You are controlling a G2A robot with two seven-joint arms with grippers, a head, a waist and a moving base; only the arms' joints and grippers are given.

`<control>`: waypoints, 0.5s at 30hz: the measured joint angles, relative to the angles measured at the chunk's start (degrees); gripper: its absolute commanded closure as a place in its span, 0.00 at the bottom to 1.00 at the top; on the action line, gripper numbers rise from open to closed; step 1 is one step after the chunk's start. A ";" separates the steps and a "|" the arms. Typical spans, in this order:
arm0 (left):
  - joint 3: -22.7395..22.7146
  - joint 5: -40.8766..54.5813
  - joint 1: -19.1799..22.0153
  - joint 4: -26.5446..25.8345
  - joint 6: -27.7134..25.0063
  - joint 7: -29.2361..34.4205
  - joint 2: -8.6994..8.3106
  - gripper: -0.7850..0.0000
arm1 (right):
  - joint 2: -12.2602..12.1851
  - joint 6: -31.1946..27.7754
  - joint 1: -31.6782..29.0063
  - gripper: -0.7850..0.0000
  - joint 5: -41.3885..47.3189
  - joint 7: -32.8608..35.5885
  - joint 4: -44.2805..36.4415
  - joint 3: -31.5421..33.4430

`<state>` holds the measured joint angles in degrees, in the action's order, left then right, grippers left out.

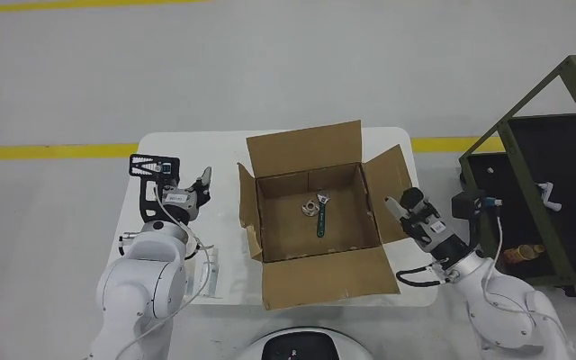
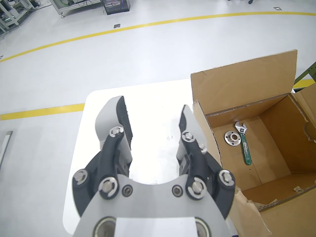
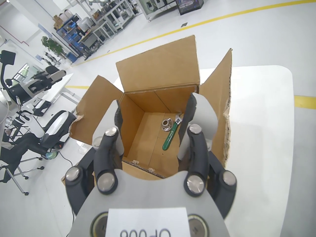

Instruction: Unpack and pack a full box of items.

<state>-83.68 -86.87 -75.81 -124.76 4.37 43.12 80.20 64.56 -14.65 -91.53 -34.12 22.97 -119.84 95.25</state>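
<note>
While the open cardboard box (image 1: pixel 304 146) sits on the white tabletop (image 1: pixel 180 148), the left gripper (image 1: pixel 202 184) hovers just left of it, fingers spread wide and empty. Inside the box, a metal flange (image 1: pixel 310 207) and a green-handled wrench (image 1: pixel 321 220) lie side by side. Just right of the box hovers the right gripper (image 1: pixel 402 202), fingers wide, empty.

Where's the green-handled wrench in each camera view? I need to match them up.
Top view: wrench in the box, mid-floor, handle toward the robot.
Left wrist view: wrench flat on the box floor.
Right wrist view: wrench flat on the box floor.
Shared landmark: metal flange beside its head.
</note>
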 measured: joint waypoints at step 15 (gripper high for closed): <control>0.00 0.00 0.00 0.00 0.00 0.00 0.00 0.00 | -0.40 2.03 5.76 1.00 -9.89 8.16 0.05 -4.55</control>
<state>-83.68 -86.87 -75.81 -124.76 4.37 43.12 80.20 64.16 -12.62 -85.77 -44.01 31.13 -119.79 90.71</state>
